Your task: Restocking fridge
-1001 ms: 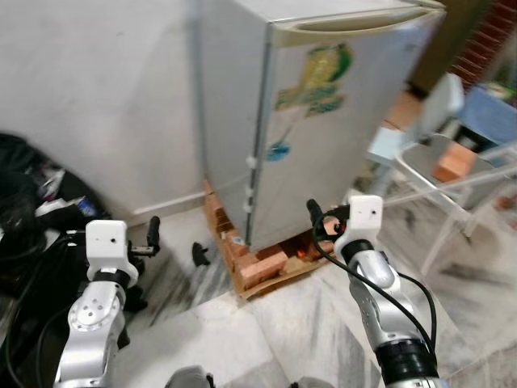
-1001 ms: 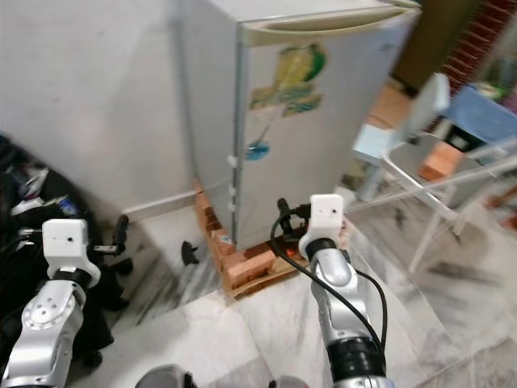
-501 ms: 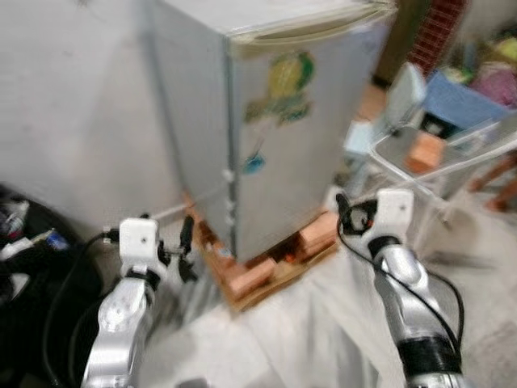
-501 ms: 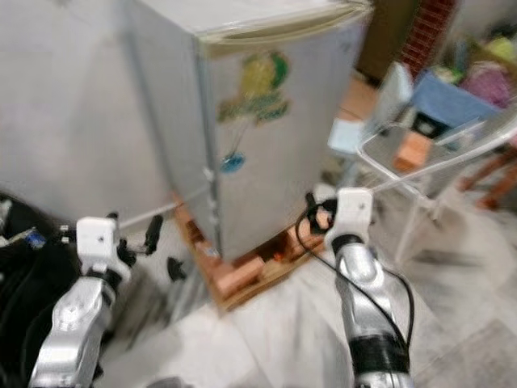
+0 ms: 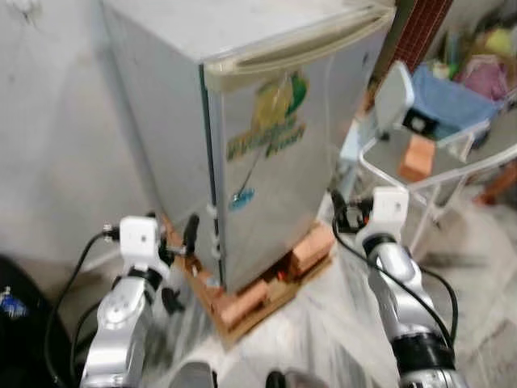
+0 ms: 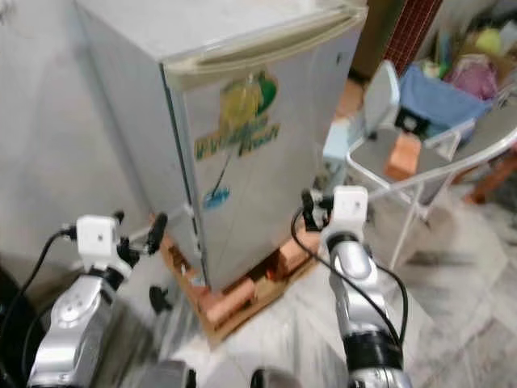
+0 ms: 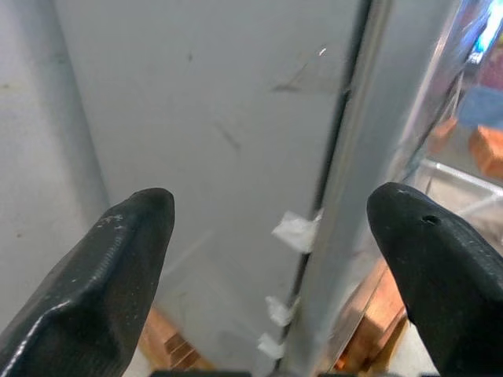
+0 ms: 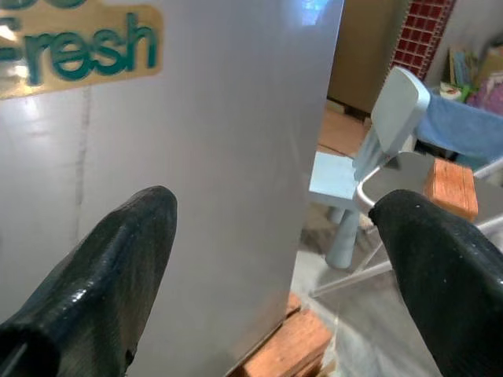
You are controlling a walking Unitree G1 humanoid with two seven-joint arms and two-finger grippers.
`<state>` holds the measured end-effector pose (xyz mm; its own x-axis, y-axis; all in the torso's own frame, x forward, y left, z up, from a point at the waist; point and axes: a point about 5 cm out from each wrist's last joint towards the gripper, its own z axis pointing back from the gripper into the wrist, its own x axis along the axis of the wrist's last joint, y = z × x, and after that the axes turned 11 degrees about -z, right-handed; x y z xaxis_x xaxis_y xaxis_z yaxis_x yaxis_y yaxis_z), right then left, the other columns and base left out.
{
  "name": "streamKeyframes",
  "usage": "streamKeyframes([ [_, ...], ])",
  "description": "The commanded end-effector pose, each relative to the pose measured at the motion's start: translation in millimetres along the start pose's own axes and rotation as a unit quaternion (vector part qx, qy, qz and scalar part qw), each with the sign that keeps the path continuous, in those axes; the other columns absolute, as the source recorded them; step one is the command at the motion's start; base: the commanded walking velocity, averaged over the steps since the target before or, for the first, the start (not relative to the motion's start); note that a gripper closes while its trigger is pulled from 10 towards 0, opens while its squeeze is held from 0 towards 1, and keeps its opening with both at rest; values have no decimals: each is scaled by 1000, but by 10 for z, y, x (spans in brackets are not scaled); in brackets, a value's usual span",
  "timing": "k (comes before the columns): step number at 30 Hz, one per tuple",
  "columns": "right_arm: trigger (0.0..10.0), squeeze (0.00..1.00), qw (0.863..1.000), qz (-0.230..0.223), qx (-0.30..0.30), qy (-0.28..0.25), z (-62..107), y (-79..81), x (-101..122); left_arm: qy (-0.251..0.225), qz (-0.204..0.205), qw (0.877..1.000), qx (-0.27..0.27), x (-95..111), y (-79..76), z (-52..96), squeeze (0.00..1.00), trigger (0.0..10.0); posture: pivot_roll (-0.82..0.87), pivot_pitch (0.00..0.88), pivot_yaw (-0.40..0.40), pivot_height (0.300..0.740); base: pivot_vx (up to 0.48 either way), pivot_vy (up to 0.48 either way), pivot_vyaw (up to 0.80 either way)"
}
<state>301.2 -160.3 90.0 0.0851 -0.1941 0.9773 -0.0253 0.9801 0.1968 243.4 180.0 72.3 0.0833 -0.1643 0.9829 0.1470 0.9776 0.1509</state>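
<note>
A small silver fridge stands in front of me with its door shut and a green and yellow sticker on the door. It rests on a wooden pallet with bricks. My left gripper is open and empty, low by the fridge's left front corner. In the left wrist view its fingers frame the seam between the side wall and the door. My right gripper is open and empty, low by the door's right edge. In the right wrist view the door face lies between its fingers.
A white tube-frame chair with a brick on its seat stands right of the fridge. Blue cloth and clutter lie behind it. A grey wall is on the left, and a black bag sits at lower left.
The whole view has shifted and the fridge now looks nearer and more central. Both arms stay raised with fingers apart, and the left gripper is now close to the fridge's corner.
</note>
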Motion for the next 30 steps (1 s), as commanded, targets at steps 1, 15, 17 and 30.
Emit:
streamKeyframes([
  [1, 10000, 0, 1000, 10, -13, 3, 21, -102, 1, -6, 5, 1000, -3, 38, -24, -17, 0, 10000, 139, 24, -40, 740, 0, 0, -800],
  [15, 10000, 0, 1000, 9, -19, 4, 23, -117, -11, -1, 11, 1000, -10, 32, -1, -7, 0, 10000, 140, 24, -41, 740, 0, 202, -629],
  [17, 10000, 0, 1000, 10, -18, 3, 26, -112, -8, -2, 12, 1000, -10, 35, -1, -9, 0, 10000, 140, 25, -40, 740, 0, 480, 0],
  [30, 10000, 0, 1000, 12, -23, 4, 22, -129, -17, -5, 0, 1000, -12, 52, -13, -7, 0, 10000, 140, 29, -39, 740, 0, 37, 0],
])
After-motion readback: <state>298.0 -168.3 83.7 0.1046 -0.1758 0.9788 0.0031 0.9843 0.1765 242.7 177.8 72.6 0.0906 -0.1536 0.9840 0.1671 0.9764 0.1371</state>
